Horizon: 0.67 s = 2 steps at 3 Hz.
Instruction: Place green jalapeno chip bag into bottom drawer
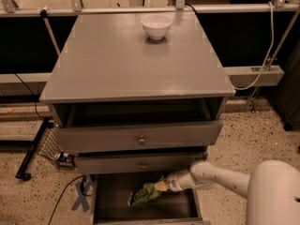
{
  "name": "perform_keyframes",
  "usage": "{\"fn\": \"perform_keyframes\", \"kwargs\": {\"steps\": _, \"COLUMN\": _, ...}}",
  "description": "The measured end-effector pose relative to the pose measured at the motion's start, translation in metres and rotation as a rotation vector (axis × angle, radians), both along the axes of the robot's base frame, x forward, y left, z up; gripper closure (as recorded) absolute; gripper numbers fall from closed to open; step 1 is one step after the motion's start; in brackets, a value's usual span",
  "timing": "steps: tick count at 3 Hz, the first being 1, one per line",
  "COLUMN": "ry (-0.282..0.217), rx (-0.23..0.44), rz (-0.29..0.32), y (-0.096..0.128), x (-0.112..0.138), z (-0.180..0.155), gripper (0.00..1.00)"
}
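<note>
end effector (pixel 165 185) inside bottom drawer (pixel 112 206), middle drawer (pixel 117 164) overhanging above.

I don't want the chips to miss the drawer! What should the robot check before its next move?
1. The bottom drawer is pulled open: ok.
2. The green jalapeno chip bag is over the drawer's dark floor, inside its walls: ok.
3. The gripper is at the bag's right end, low in the drawer: ok.
4. The bag is resting on the drawer floor: cannot tell.
5. There is room for the arm to pull out from under the middle drawer: cannot tell.
</note>
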State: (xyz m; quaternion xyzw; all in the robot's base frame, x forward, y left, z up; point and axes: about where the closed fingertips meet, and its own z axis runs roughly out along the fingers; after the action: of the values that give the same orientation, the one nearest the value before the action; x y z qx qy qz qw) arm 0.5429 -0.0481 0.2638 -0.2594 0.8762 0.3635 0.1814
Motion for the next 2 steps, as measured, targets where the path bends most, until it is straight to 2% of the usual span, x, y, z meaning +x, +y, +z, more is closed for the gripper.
{"fn": "perform_keyframes", "kwargs": {"steps": 1, "ry": 0.002, "rx": 0.002, "rz": 0.003, "y": 0.0019, "x": -0.001, "z": -0.0009, "gripper": 0.52}}
{"fn": "perform_keyframes", "kwargs": {"steps": 2, "ry": 0.005, "rx": 0.004, "rz": 0.006, "y": 0.0047, "x": -0.0025, "z": -0.0021, "gripper": 0.21}}
